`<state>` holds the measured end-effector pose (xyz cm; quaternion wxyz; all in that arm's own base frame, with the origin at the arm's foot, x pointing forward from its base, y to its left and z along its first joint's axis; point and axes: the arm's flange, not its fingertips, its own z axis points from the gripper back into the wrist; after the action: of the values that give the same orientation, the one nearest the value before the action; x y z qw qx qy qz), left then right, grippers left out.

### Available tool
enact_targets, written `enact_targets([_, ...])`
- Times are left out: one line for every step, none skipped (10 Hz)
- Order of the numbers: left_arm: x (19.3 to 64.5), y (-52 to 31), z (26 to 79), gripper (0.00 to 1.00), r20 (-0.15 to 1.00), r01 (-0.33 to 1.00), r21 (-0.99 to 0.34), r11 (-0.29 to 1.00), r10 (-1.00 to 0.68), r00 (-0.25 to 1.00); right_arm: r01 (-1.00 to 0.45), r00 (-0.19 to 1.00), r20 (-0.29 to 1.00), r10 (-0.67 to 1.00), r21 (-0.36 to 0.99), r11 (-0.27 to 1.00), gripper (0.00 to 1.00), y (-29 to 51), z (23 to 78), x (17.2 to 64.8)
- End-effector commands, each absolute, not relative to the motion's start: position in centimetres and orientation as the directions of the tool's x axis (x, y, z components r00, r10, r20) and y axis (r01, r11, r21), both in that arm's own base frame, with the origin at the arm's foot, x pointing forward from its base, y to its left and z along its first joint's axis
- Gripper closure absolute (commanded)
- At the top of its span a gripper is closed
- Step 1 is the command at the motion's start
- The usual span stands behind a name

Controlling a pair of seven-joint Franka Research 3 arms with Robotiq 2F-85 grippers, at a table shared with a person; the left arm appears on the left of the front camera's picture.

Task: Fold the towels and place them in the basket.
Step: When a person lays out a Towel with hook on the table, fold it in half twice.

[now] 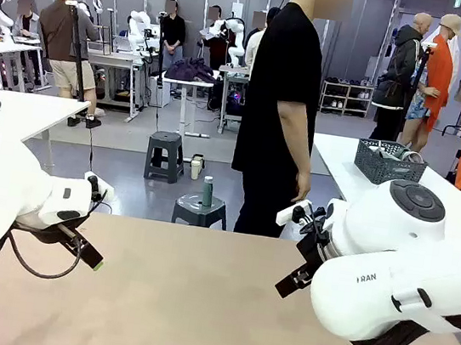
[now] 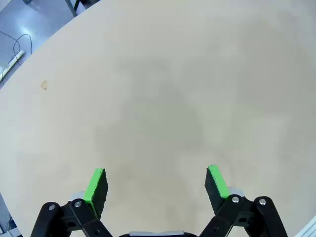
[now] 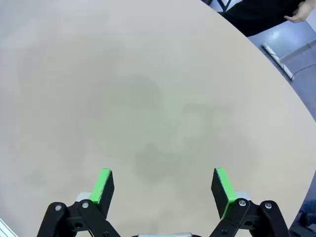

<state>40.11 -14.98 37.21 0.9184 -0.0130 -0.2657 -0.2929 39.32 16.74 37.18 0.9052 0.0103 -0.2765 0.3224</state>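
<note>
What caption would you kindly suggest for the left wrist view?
Left jaws open, green pads apart, above the beige table.

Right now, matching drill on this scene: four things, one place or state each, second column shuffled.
1. left black end effector with green pads
2. dark grey lattice-mesh plastic basket
3. person in a black T-shirt
4. dark green bottle

A. on the grey stool
B. on the white side table, right
C. open, over the tan tabletop
D. standing at the tan tabletop's far side

Pairs: 1-C, 2-B, 3-D, 4-A
</note>
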Motion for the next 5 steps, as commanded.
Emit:
enact_targets([40.11, -15.00, 37.21, 0.00, 0.496, 0.545, 0.132, 0.828, -0.531, 0.687, -0.589, 0.639, 0.507, 0.578, -0.160, 0.792, 0.00, 16.74, 37.18, 39.33])
enact_targets([40.11, -15.00, 37.21, 0.00, 0.496, 0.545, 0.132, 0.828, -0.531, 0.687, -0.589, 0.639, 0.507, 0.578, -0.160, 0.792, 0.00, 16.74, 37.18, 39.33])
enact_targets([40.11, -15.00, 37.21, 0.00, 0.496, 0.545, 0.132, 0.828, -0.531, 0.687, -0.589, 0.639, 0.507, 0.578, -0.160, 0.792, 0.00, 16.74, 37.18, 39.33])
enact_targets([40.11, -15.00, 37.21, 0.00, 0.496, 0.545, 0.132, 0.828, -0.531, 0.687, -0.589, 0.639, 0.507, 0.578, -0.160, 0.792, 0.00, 16.74, 37.18, 39.33])
enact_targets([40.11, -15.00, 37.21, 0.00, 0.496, 0.545, 0.132, 0.828, -0.531, 0.687, -0.589, 0.639, 0.507, 0.578, -0.160, 0.792, 0.00, 16.74, 37.18, 39.33])
